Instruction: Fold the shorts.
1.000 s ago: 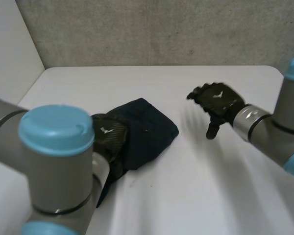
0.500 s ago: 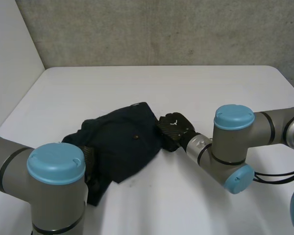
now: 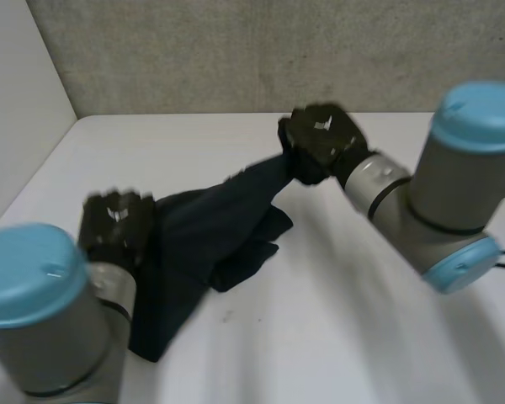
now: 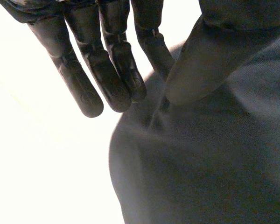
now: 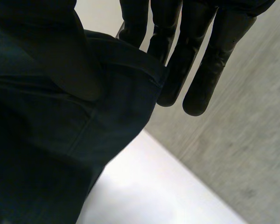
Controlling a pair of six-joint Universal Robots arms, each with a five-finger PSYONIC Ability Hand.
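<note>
The dark navy fabric shorts [image 3: 204,252] are stretched between the two hands above the white tabletop [image 3: 345,320], sagging in loose folds in the middle. Whether the lowest folds touch the surface cannot be told.

The right robot hand [image 3: 320,141] holds one end of the cloth up, near the grey concrete wall [image 3: 236,50]. In its own wrist view the right robot hand [image 5: 196,60] has its thumb pressed onto a seamed edge of the shorts [image 5: 60,154], with straight fingers behind the cloth (a pinch).

The left robot hand [image 3: 114,227] is at the opposite end of the cloth, lower and nearer the camera. Its wrist view shows the left robot hand [image 4: 107,70] with the thumb lying on top of the shorts [image 4: 200,163] and straight fingers at the fabric's edge, one slipping behind it, so the cloth is pinched there too.
</note>
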